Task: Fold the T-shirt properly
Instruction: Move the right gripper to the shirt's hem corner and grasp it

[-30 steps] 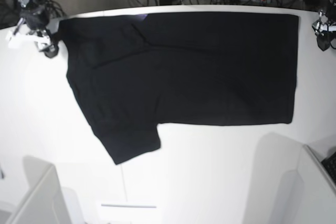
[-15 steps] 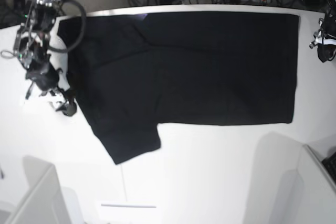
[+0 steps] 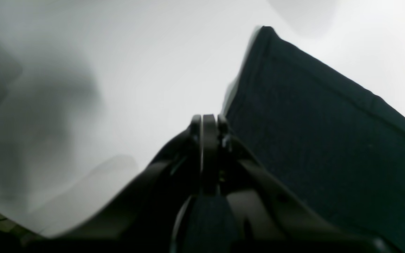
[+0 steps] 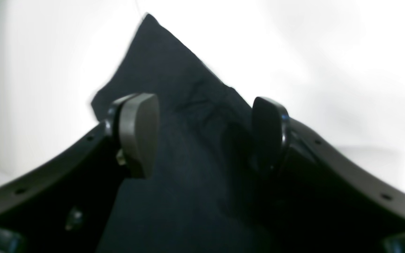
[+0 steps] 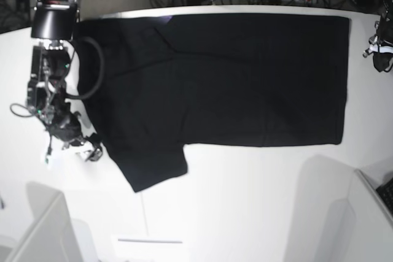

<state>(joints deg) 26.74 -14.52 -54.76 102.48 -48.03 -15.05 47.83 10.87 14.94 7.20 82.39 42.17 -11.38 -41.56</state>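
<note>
White worktop (image 5: 245, 194) under a large black T-shirt (image 5: 233, 78), spread flat, 1 short sleeve angled toward the near edge. Right gripper (image 4: 202, 130) spread wide, poised over that sleeve's outer edge, nothing pinched. Left gripper (image 3: 207, 128) pressed together, empty, just beside the shirt's hem corner, off the cloth. Best next: lower the right pads astride the sleeve edge, catch both layers, lift only slightly. Plenty of bare worktop nearer than the shirt; cables crowd beyond its far edge.
</note>
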